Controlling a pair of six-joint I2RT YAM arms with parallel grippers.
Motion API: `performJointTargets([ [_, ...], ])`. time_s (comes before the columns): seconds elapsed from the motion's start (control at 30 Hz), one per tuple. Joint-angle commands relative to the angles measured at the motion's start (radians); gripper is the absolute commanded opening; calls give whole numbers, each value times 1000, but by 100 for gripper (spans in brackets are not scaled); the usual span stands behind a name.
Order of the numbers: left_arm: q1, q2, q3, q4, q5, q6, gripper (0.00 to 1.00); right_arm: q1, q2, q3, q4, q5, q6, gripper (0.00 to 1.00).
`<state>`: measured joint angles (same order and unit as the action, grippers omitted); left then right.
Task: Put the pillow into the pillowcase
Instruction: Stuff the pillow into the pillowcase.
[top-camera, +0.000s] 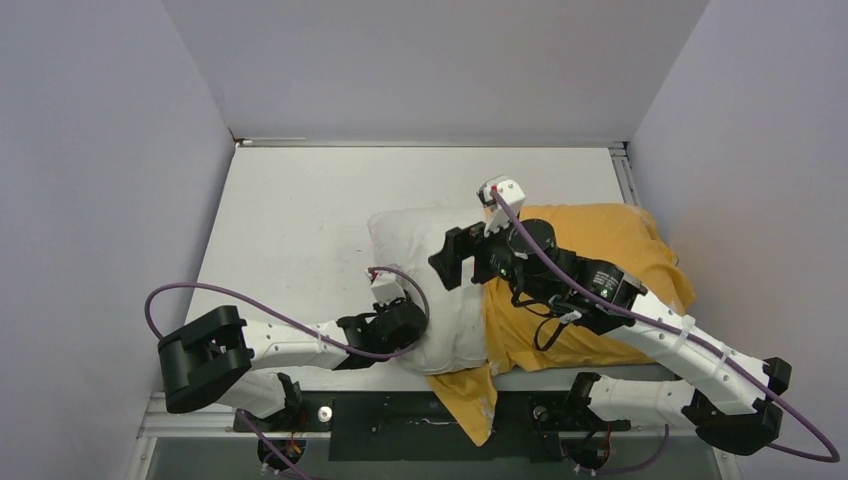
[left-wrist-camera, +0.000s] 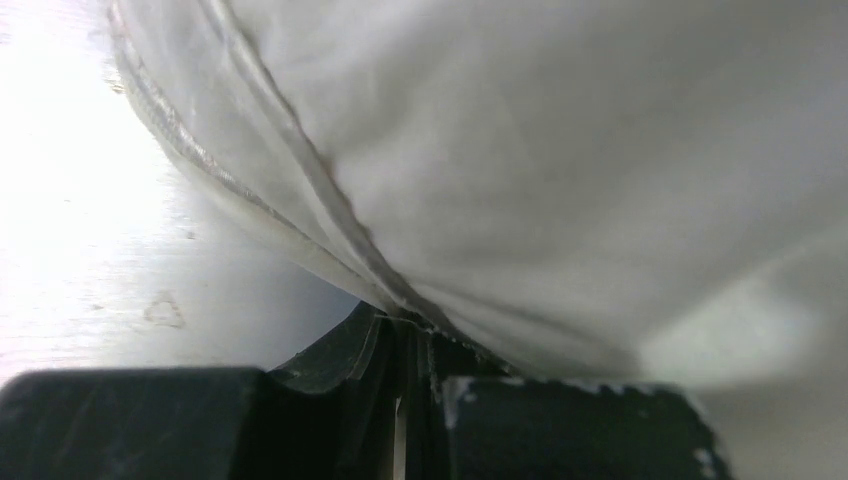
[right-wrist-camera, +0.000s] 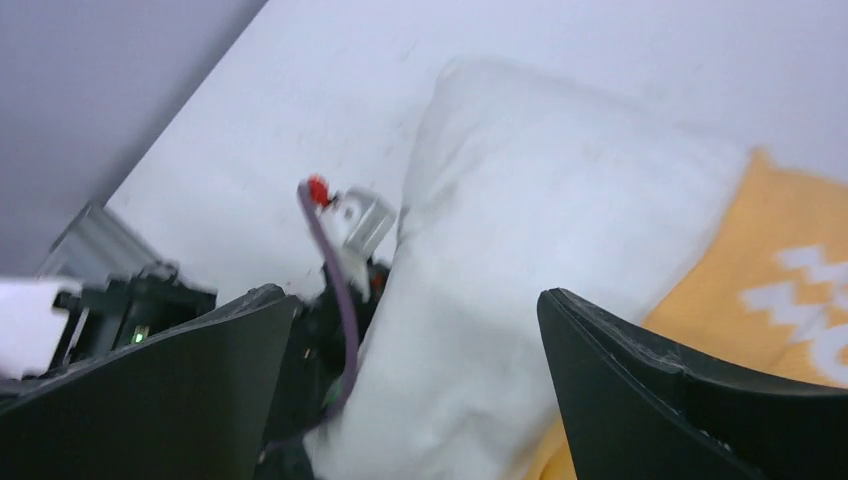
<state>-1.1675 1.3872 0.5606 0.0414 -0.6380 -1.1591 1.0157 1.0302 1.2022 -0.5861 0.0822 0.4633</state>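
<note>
The off-white pillow (top-camera: 420, 240) lies mid-table, its right part inside the orange-yellow pillowcase (top-camera: 600, 240). My left gripper (top-camera: 412, 322) is at the pillow's near-left edge. In the left wrist view the pillow (left-wrist-camera: 560, 150) fills the top and right of the frame and its stitched seam runs into my left gripper (left-wrist-camera: 410, 330), which is shut on that edge. My right gripper (top-camera: 452, 258) hovers over the pillow's bare part. In the right wrist view my right gripper (right-wrist-camera: 415, 293) is open wide, with the pillow (right-wrist-camera: 540, 220) below and the pillowcase (right-wrist-camera: 790, 270) with white lettering at the right.
A corner of the pillowcase hangs over the table's near edge (top-camera: 470, 400) between the arm bases. Grey walls close in the white table (top-camera: 300, 200) on three sides. The left arm's wrist and purple cable (right-wrist-camera: 340, 250) lie over the pillow's near-left edge.
</note>
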Motion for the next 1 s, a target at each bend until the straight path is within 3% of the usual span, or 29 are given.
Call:
performJointTargets([
  [0.0, -14, -20, 58, 119, 44, -5, 0, -23, 89, 175, -78, 393, -122, 100],
  [0.07, -14, -22, 58, 116, 45, -5, 0, -87, 148, 220, -95, 433, -147, 94],
  [0.27, -15, -31, 52, 111, 44, -6, 0, -382, 333, 296, -127, 274, -175, 96],
  [0.47, -15, -47, 46, 103, 42, -5, 0, -454, 482, 320, -193, 300, -189, 96],
  [0.53, -15, -52, 42, 103, 39, -5, 0, -459, 506, 318, -195, 247, -198, 74],
  [0.63, -15, -51, 38, 106, 37, -7, 0, -462, 494, 312, -163, 132, -197, 16],
  [0.67, -15, -48, 37, 109, 38, -8, 0, -462, 477, 308, -144, 90, -195, 6],
  [0.97, -14, 47, 65, 149, 67, -5, 0, -452, 328, 272, 52, -485, -93, 5],
])
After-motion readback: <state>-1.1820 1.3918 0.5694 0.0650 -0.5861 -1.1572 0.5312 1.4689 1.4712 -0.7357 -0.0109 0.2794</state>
